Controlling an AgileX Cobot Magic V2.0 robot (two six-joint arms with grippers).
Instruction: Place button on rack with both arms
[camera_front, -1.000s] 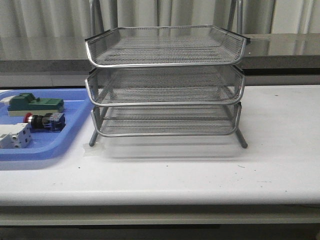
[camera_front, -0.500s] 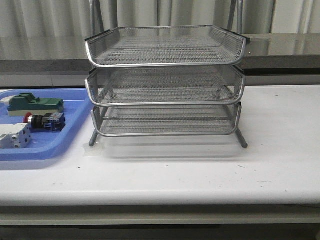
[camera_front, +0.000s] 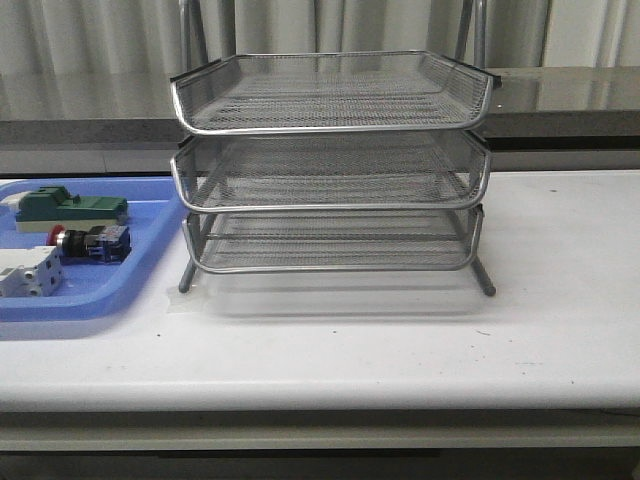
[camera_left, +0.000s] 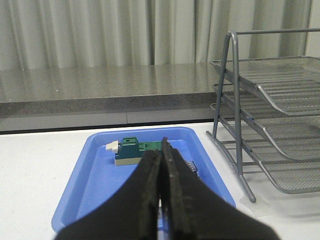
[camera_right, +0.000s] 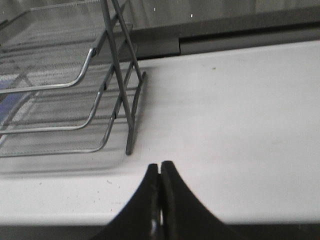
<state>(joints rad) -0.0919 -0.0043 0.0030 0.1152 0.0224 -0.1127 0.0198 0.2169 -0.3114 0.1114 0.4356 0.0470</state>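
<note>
Nothing done yet. Button lies in blue tray, left edge of front view, beside rack; all three tiers bare. Left gripper and right gripper both closed, holding nothing. Pick and placement remain.

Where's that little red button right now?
In the front view, the button lies in the blue tray left of the rack, between a green block and a white block.

Silver rack (mesh), blue tray.
</note>
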